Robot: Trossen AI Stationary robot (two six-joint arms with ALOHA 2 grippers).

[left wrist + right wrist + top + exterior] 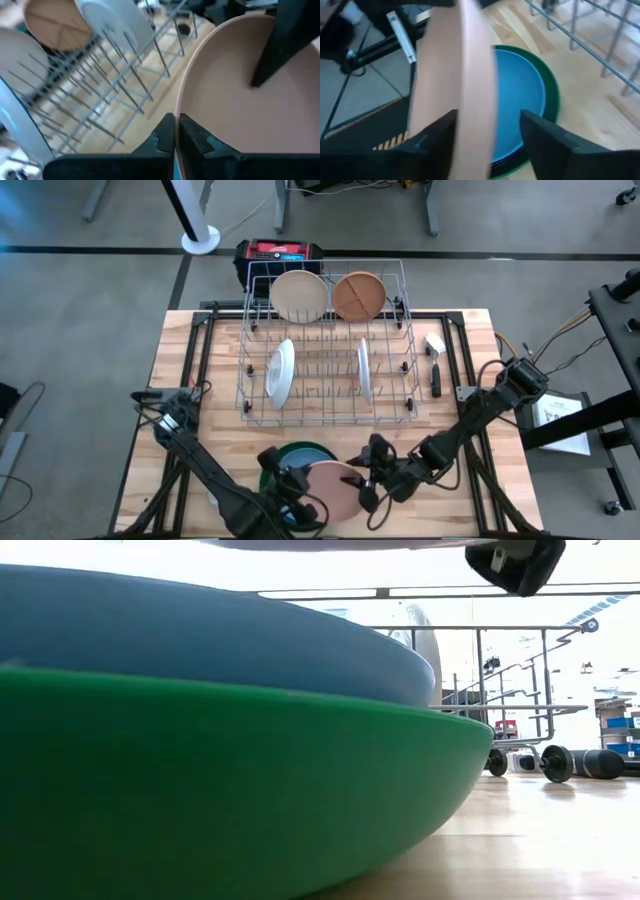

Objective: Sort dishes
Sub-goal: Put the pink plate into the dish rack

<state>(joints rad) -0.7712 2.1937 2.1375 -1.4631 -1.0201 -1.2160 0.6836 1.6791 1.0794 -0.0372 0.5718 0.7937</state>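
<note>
From my station I find both arms working at the near edge of the table, in front of the wire rack [328, 345]. The pink plate [335, 488] is the dish in hand: it is lifted above the stack in front of the rack, where a blue plate [520, 100] lies nested in the large green plate [551, 107].

The left gripper [175, 132] is clenched on the pink plate's rim, its two fingers pinched together over the edge. The right gripper [487, 132] straddles the opposite edge with its fingers parted on either side of the rim; I cannot confirm that either finger is pressing the plate yet.

My judgement is that this is a handover between the arms, with the plate bound for a slot in the rack. To do it well, I would close the right fingers squarely across the rim before loosening the left, and only then draw the left gripper away from the plate (a rim held by one thin pinch can swing).

The rack already holds a cream plate [299, 295] and a tan plate [359, 294] at its far end, plus two white plates [281, 372] standing upright in the middle. Free slots remain between them.

The main risk I note is the plate dropping onto the stack below.
</note>
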